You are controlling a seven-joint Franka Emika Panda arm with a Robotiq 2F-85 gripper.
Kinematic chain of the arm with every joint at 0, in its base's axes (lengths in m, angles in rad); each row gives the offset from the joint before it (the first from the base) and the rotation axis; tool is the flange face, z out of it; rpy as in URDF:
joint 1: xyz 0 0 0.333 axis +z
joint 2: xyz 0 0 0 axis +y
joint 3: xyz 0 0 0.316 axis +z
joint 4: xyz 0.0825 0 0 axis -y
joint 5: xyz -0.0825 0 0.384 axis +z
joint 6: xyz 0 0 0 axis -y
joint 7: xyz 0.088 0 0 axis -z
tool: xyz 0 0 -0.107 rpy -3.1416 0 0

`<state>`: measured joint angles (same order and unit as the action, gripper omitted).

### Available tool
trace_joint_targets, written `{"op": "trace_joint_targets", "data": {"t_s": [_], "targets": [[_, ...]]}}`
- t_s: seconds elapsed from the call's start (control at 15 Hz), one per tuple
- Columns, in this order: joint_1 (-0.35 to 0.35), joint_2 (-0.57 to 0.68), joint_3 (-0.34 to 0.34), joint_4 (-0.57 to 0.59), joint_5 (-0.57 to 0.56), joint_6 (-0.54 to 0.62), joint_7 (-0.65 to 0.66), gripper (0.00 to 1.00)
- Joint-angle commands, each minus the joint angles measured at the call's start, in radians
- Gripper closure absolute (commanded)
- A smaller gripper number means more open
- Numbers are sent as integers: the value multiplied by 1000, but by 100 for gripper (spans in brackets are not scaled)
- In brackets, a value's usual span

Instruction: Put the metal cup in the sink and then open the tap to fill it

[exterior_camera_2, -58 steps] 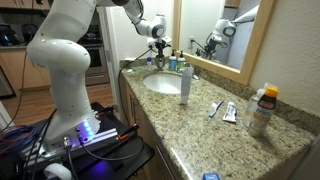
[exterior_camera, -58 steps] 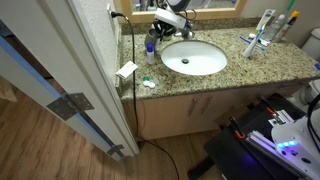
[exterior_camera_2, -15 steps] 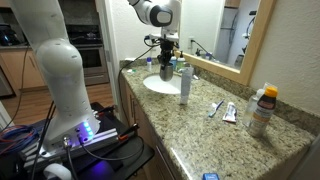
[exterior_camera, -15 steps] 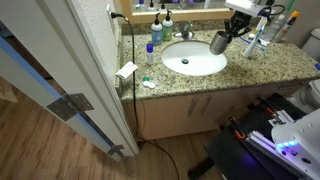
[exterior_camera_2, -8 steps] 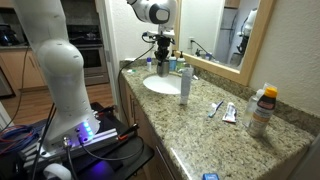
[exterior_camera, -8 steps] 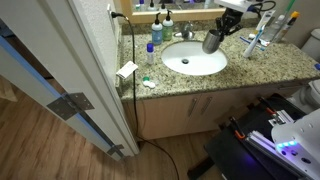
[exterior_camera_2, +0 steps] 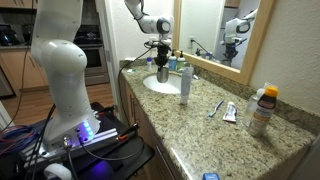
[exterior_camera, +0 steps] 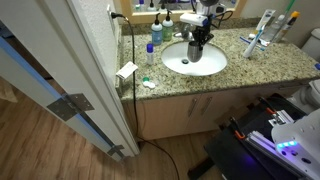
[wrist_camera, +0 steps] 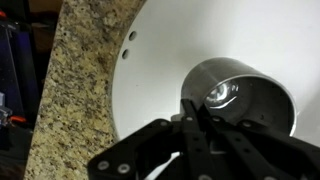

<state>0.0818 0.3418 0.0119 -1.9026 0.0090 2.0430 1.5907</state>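
Note:
The metal cup (wrist_camera: 240, 95) is a dull grey tumbler, mouth toward the wrist camera, held over the white sink (wrist_camera: 160, 60). My gripper (wrist_camera: 198, 118) is shut on the cup's rim, one finger inside and one outside. In both exterior views the cup (exterior_camera: 196, 52) (exterior_camera_2: 162, 72) hangs upright from the gripper (exterior_camera: 197, 40) (exterior_camera_2: 162, 62) just above the basin (exterior_camera: 180, 65) (exterior_camera_2: 152, 86). The chrome tap (exterior_camera: 186, 29) stands behind the basin, partly hidden by my arm.
A blue-topped bottle (exterior_camera: 152, 47) stands beside the basin, and a tall bottle (exterior_camera_2: 185, 84) on the counter. Toothpaste and brushes (exterior_camera_2: 222, 110) lie on the speckled granite counter (exterior_camera: 250, 65). A mirror (exterior_camera_2: 230, 35) backs the counter. A door (exterior_camera: 60, 70) stands alongside.
My gripper has carried the cup from over the counter beside the basin to above the basin's middle, and lowered it toward the bowl.

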Motion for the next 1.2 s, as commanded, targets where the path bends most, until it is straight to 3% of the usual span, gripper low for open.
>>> {"op": "trace_joint_targets", "data": {"t_s": [0.0, 0.13, 0.4, 0.73, 0.87, 0.93, 1.07, 1.13], "targets": [[11, 9, -17, 12, 4, -7, -3, 98], [-12, 69, -29, 32, 34, -7, -10, 98], [-57, 160, -62, 30, 129, 103, -34, 98], [-64, 170, -82, 16, 156, 328, -81, 98], [-62, 183, -78, 43, 163, 324, -77, 98], [-54, 186, -92, 26, 146, 319, -58, 94], [-51, 186, -91, 37, 148, 319, -57, 94], [-50, 186, -91, 39, 148, 319, -57, 98]]}}
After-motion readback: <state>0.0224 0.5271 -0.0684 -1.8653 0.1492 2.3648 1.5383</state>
